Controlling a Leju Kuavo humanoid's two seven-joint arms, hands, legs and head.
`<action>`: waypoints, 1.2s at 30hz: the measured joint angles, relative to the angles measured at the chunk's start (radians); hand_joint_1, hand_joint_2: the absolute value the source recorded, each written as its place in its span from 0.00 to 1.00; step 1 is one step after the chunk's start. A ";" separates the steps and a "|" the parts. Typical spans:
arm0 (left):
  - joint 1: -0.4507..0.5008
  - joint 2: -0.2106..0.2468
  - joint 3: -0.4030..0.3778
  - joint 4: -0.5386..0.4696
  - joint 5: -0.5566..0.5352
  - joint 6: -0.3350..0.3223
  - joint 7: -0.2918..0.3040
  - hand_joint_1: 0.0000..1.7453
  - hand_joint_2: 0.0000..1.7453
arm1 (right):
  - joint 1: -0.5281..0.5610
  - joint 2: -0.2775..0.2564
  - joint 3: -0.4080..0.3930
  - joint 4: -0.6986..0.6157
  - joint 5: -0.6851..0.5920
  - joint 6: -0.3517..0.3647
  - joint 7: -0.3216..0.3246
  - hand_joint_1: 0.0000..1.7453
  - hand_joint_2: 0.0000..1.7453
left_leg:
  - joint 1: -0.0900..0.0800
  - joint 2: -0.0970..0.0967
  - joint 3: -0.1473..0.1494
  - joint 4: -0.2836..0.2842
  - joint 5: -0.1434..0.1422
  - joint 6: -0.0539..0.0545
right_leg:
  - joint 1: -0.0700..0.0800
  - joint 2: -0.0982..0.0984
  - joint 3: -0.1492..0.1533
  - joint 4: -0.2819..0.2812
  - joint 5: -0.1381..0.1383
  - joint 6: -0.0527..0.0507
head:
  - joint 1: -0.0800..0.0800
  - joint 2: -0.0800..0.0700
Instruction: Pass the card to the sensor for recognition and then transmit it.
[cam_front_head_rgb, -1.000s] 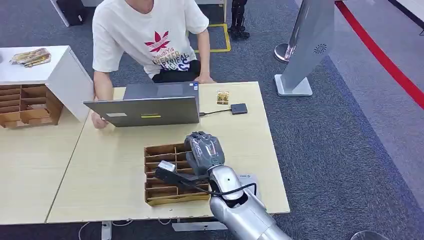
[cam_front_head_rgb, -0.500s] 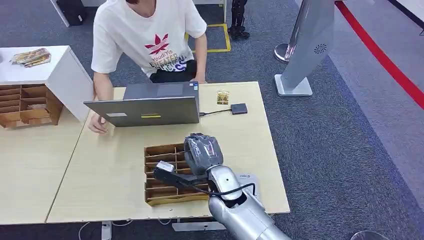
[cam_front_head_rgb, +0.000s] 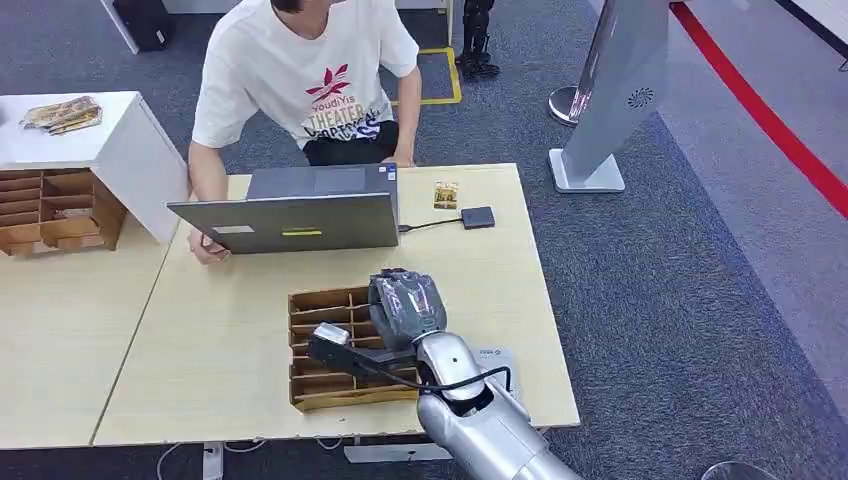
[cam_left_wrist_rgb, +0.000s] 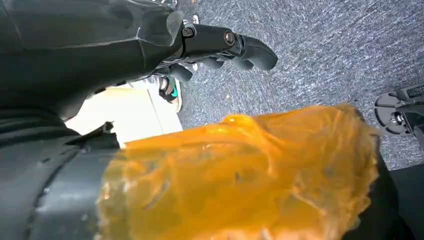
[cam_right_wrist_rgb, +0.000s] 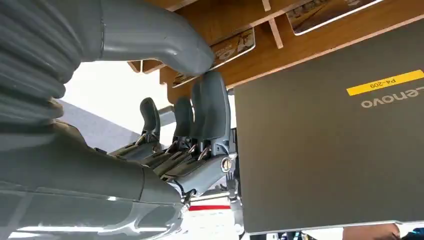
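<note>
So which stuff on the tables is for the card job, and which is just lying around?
For the job:
right hand
wooden card tray under it
cards in the tray
black sensor

Just lying about:
other tray on the side table
packets
grey stand on the floor

The grey laptop lid (cam_right_wrist_rgb: 330, 135) carries "lenovo" and a yellow sticker (cam_right_wrist_rgb: 385, 83) reading "P4-209". The person's white T-shirt (cam_front_head_rgb: 310, 70) reads "THEATER".
</note>
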 joint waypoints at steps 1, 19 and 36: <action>0.000 0.000 0.000 0.000 0.000 0.000 0.000 0.00 0.00 | 0.000 0.000 0.000 0.001 0.000 0.000 0.000 0.63 1.00 | 0.000 0.000 0.000 0.000 0.000 0.000 | 0.000 0.000 0.000 0.000 0.000 0.000 | 0.000 0.000; 0.000 0.000 0.000 0.000 0.000 0.000 0.000 0.00 0.00 | 0.000 0.000 0.000 0.013 0.000 0.009 0.000 0.54 1.00 | 0.000 0.000 0.000 0.000 0.000 0.000 | 0.000 0.000 0.000 0.000 0.000 0.000 | 0.000 0.000; 0.000 0.000 0.000 0.000 0.000 0.000 0.000 0.00 0.00 | -0.002 0.000 0.000 0.020 0.002 0.012 -0.003 0.88 1.00 | 0.000 0.000 0.000 0.000 0.000 0.000 | 0.000 0.000 0.000 0.000 0.000 0.000 | 0.000 0.000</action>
